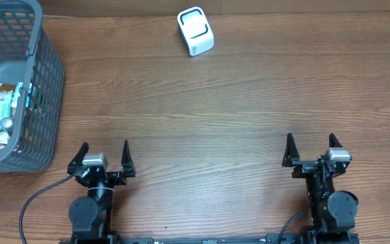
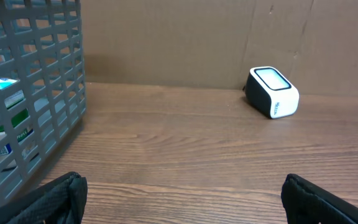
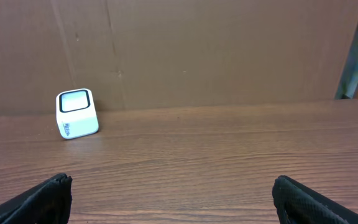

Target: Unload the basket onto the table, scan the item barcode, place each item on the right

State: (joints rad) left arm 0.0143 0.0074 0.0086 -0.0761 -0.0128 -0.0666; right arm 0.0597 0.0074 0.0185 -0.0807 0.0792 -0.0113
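Note:
A small white barcode scanner (image 1: 196,30) with a dark-framed window stands at the table's far middle; it also shows in the left wrist view (image 2: 273,92) and the right wrist view (image 3: 76,113). Packaged items (image 1: 2,112) lie inside a grey mesh basket (image 1: 42,81) at the far left, seen through its wall (image 2: 48,93) from the left wrist. My left gripper (image 1: 105,150) is open near the front edge, nothing between its fingers (image 2: 64,193). My right gripper (image 1: 310,144) is open too, front right, fingers (image 3: 294,193) wide apart over bare wood.
A brown cardboard wall (image 3: 229,50) closes the table's far side. The wooden tabletop (image 1: 215,115) stretches between both grippers and the scanner. Black cables (image 1: 29,207) run from the grippers back along the arms.

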